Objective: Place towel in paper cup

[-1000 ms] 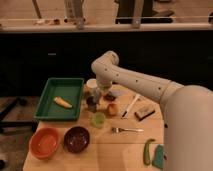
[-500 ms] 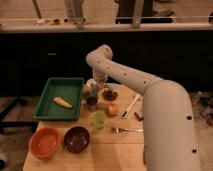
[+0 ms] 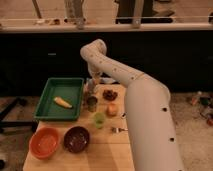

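Observation:
My gripper (image 3: 92, 86) hangs at the back of the table, just right of the green tray, and it is shut. A pale shape right at it looks like the white paper cup (image 3: 90, 83), mostly covered by the gripper. I cannot tell whether anything is held. The towel is hidden; my arm (image 3: 145, 115) covers the right side of the table.
The green tray (image 3: 50, 85) holds a banana (image 3: 62, 102). In front of the gripper stand a dark metal cup (image 3: 92, 103) and a small green cup (image 3: 99, 119). An orange bowl (image 3: 45, 141) and a dark bowl (image 3: 76, 138) sit at the front; a fork (image 3: 117, 130) lies by my arm.
My arm has swung across and now covers the table's right side. The gripper has shifted slightly left toward the white cup at the back.

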Controlling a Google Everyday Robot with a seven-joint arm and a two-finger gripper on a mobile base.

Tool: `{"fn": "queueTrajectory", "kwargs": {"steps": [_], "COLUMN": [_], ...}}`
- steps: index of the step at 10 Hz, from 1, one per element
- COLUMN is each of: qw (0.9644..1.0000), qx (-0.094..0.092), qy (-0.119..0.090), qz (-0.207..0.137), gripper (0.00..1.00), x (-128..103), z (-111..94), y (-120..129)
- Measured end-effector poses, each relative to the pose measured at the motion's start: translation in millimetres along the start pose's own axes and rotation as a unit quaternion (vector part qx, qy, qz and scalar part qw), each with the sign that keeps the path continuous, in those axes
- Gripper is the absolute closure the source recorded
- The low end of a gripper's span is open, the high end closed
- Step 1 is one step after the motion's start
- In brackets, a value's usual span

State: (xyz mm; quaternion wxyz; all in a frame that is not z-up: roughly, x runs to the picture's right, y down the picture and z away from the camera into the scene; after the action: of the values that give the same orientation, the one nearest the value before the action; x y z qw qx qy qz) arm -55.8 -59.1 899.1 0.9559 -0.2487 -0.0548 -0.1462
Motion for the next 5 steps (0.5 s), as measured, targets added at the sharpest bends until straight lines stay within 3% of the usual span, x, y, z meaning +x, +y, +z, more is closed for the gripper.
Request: {"fn": "queueTrajectory", "kwargs": {"steps": [5], "qw": [0.9999], "qx": [0.000], "qy": [-0.007], "qz": [-0.010], "gripper": [1.00], "x": [-28.0], "z": [-2.2], "y": [-25.9]}}
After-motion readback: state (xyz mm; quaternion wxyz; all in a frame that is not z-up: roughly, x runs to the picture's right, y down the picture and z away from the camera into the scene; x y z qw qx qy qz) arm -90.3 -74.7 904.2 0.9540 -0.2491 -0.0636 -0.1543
